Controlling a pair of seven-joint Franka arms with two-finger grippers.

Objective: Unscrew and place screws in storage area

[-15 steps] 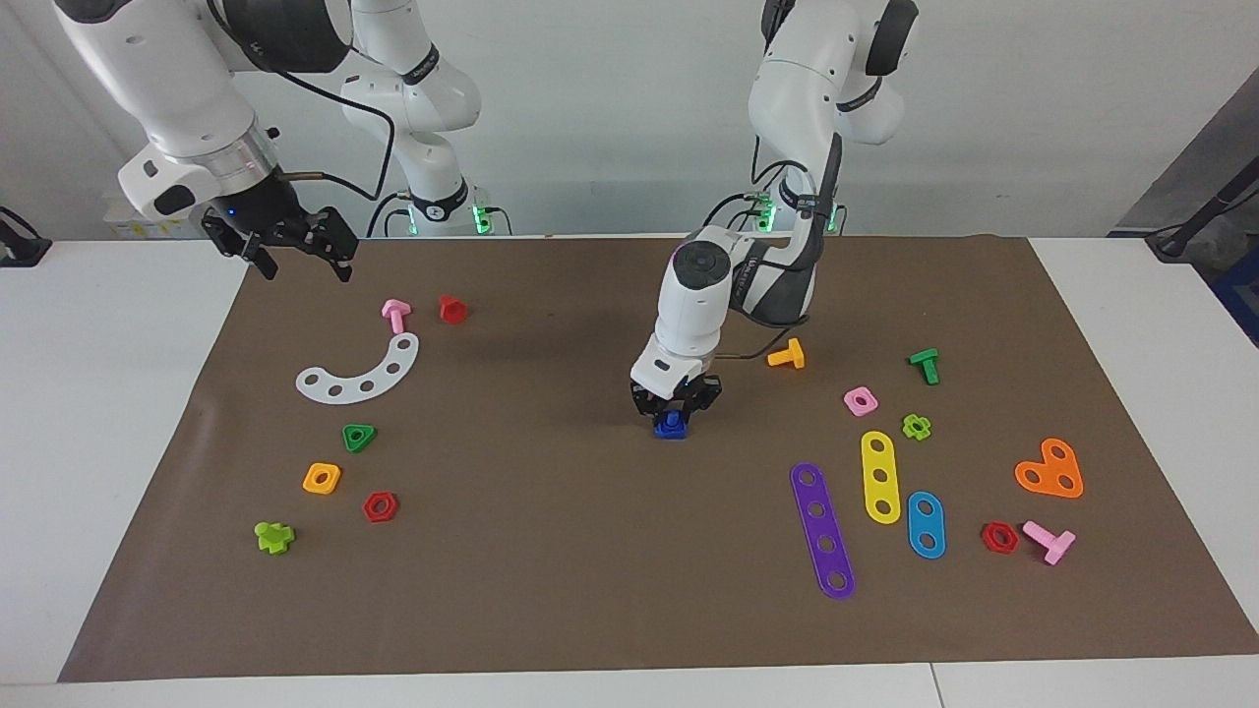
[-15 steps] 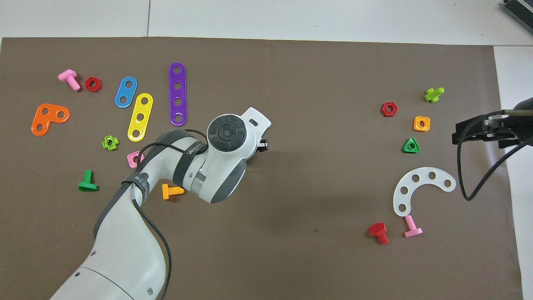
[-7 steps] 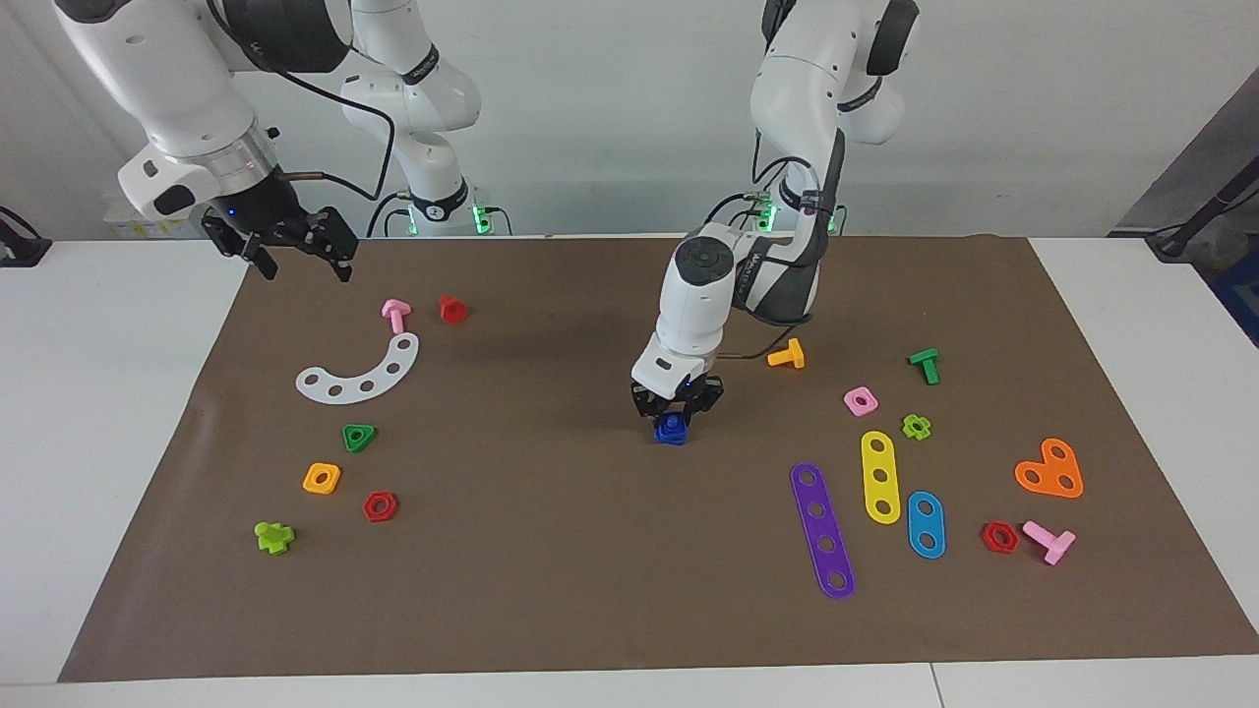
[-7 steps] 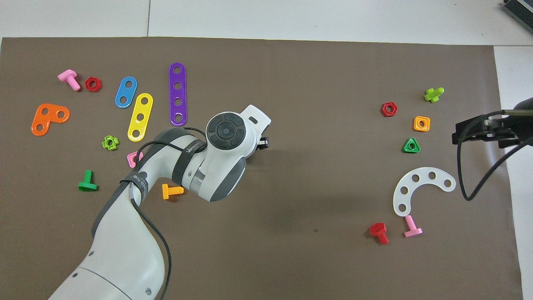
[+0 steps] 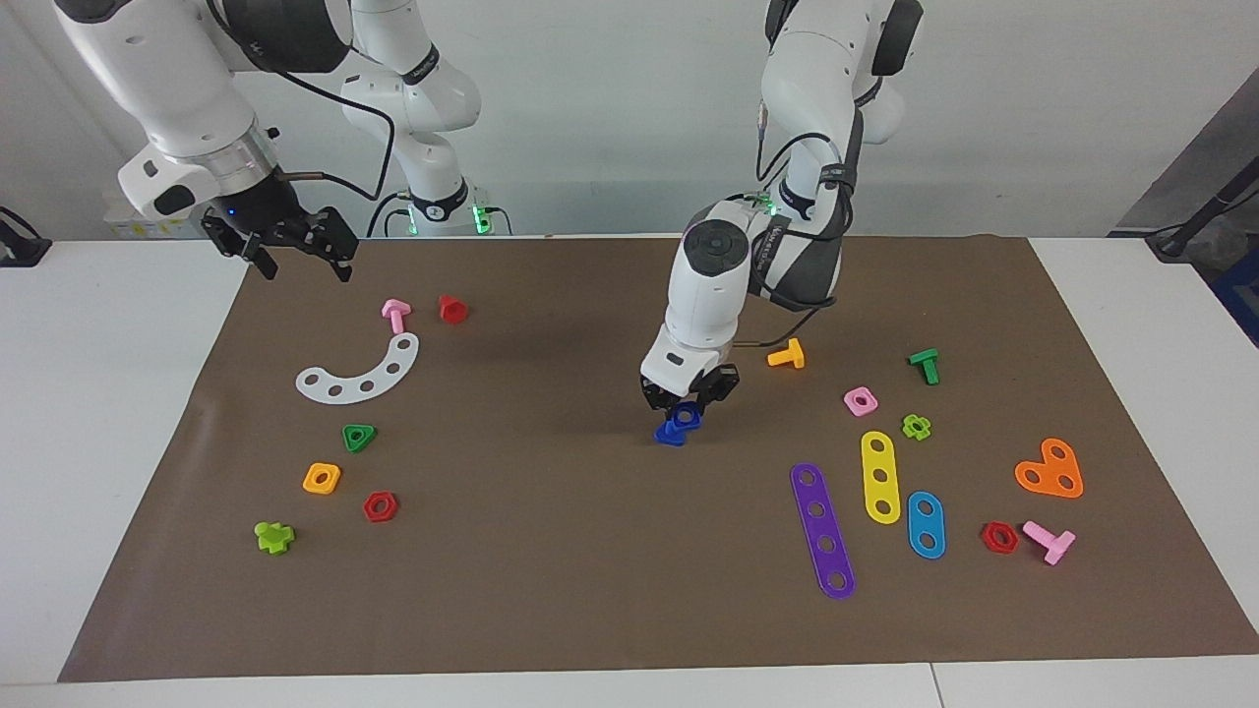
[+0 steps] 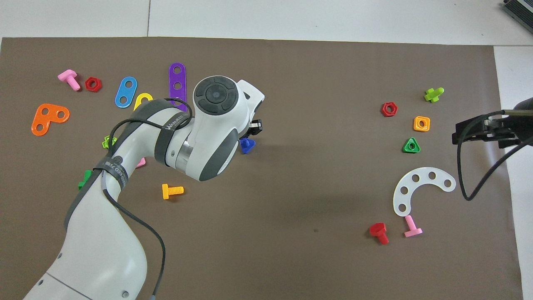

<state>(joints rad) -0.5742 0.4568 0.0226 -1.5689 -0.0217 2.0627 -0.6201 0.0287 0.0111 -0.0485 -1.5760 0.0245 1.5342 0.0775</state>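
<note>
The dark-blue bolt (image 5: pixel 670 436) lies on the brown mat (image 5: pixel 551 551) near its middle, and also shows in the overhead view (image 6: pixel 247 145). My left gripper (image 5: pixel 689 404) hangs just above the bolt, shut on a blue square nut (image 5: pixel 689 416) and holding it slightly off the bolt. In the overhead view the left arm hides the nut, and only a fingertip (image 6: pixel 255 126) of the left gripper shows. My right gripper (image 5: pixel 298 254) waits, open and empty, in the air over the mat's edge at the right arm's end.
Toward the right arm's end lie a white curved strip (image 5: pixel 362 373), pink (image 5: pixel 395 315) and red (image 5: pixel 451 309) bolts and several nuts. Toward the left arm's end lie an orange bolt (image 5: pixel 787 355), a green bolt (image 5: pixel 925 365), a purple strip (image 5: pixel 822 529), yellow and blue strips and an orange plate (image 5: pixel 1050 470).
My left gripper has risen and shifted toward the left arm's end, lifting the blue nut off the bolt. The bolt stays on the mat. The right arm has not moved.
</note>
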